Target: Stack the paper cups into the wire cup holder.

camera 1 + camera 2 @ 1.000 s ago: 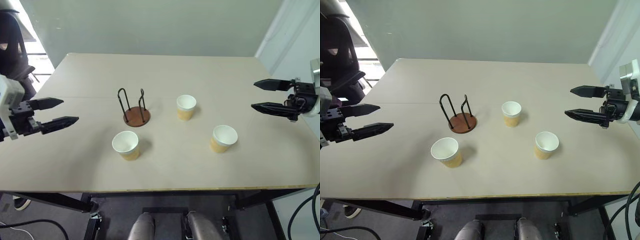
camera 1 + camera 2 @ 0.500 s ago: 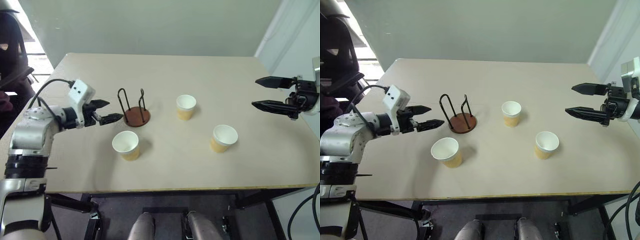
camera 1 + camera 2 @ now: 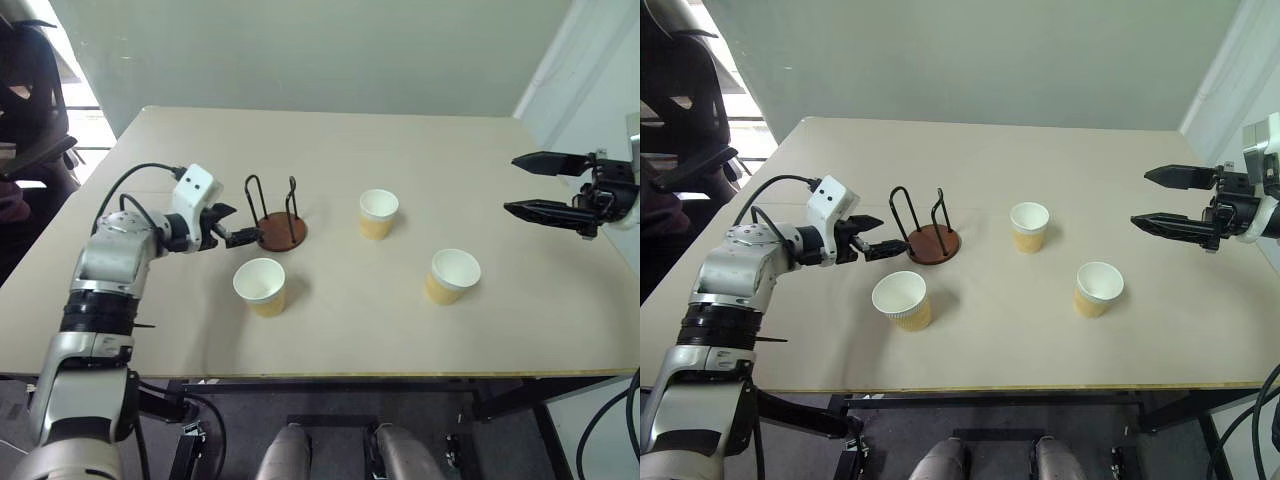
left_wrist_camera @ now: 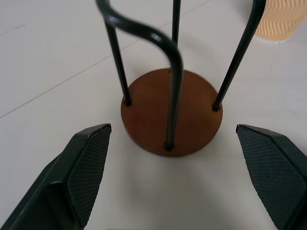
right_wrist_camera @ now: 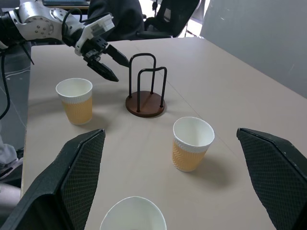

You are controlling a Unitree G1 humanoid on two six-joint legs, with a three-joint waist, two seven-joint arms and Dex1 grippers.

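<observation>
No cup is in the holder (image 3: 277,231) yet, so all the stacking is left. The left gripper (image 3: 232,228) is spread wide and empty, with the holder right in front of its tips. One cup (image 3: 261,286) stands near it, two cups (image 3: 378,213) (image 3: 452,276) farther off. The right gripper (image 3: 540,184) hangs spread and empty, well apart.

Beige table (image 3: 330,130) before pale wall (image 3: 300,50), black chair (image 3: 680,110) beside.

Silver arm (image 3: 105,265), black cable, white wrist block, black gripper (image 3: 232,228).
</observation>
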